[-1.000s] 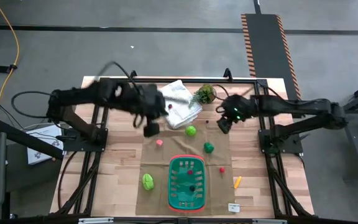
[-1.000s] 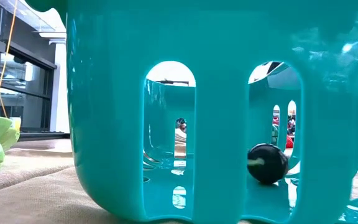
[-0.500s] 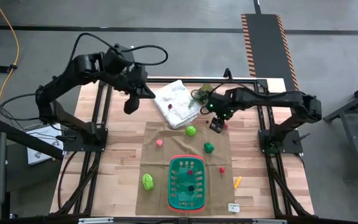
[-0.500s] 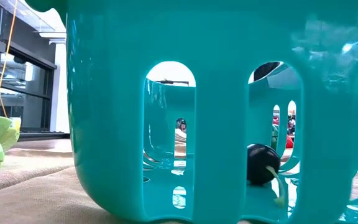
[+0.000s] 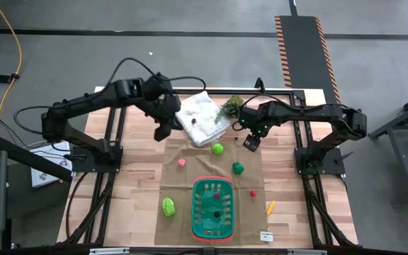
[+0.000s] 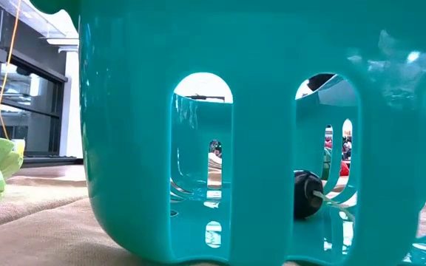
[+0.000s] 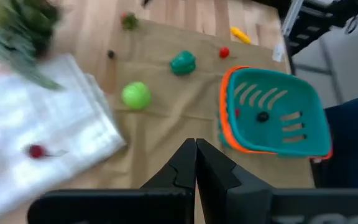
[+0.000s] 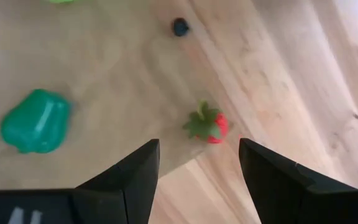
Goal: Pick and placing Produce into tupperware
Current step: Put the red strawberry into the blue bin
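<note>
Looking down from above, you see the left hand [image 5: 163, 132] pinched together beside the white cloth [image 5: 202, 117], the right hand [image 5: 251, 142] apart near the plant [image 5: 232, 107], and the tupperware [image 5: 214, 207] at the bench's [image 5: 133, 184] near edge. Your left wrist view shows the tupperware [image 7: 272, 112] holding a small dark piece [image 7: 263, 116]; your right wrist view shows fingers [image 8: 132, 177] spread over a strawberry [image 8: 207, 124], with a green pepper [image 8: 36, 122] nearby.

We are hovering our left gripper [image 5: 163, 132] left of centre, fingers closed; our right gripper [image 5: 251, 143] is gaping right of centre.
</note>
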Action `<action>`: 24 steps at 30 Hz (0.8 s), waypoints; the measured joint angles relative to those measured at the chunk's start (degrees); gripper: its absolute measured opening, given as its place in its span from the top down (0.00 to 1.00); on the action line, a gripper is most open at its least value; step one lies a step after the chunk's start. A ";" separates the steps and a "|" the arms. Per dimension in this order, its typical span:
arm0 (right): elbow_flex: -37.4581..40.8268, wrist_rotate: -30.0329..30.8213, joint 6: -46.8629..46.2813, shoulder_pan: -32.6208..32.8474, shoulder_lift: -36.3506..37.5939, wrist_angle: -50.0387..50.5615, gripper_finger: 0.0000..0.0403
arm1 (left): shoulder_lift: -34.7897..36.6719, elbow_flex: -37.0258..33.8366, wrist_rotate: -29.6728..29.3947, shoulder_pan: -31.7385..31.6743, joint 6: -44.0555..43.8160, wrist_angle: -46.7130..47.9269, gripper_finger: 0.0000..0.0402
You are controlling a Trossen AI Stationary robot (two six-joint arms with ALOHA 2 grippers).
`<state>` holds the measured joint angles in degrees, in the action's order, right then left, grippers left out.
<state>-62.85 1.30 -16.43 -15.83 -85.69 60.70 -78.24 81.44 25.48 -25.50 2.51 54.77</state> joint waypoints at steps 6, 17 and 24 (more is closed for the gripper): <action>0.00 1.14 3.73 -1.48 -0.28 1.20 0.47 | 0.04 -7.15 2.99 0.00 -8.42 -10.22 1.00; 0.00 1.44 14.04 -2.17 -5.24 0.88 0.47 | 0.44 -7.92 4.70 0.02 -20.22 -18.66 1.00; 0.00 2.12 15.88 -2.17 -6.99 0.47 0.47 | 0.42 -7.92 4.22 1.21 -22.96 -19.46 1.00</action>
<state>-62.85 3.42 -0.55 -18.00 -92.68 61.17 -77.82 73.52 29.70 -24.29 -20.45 35.31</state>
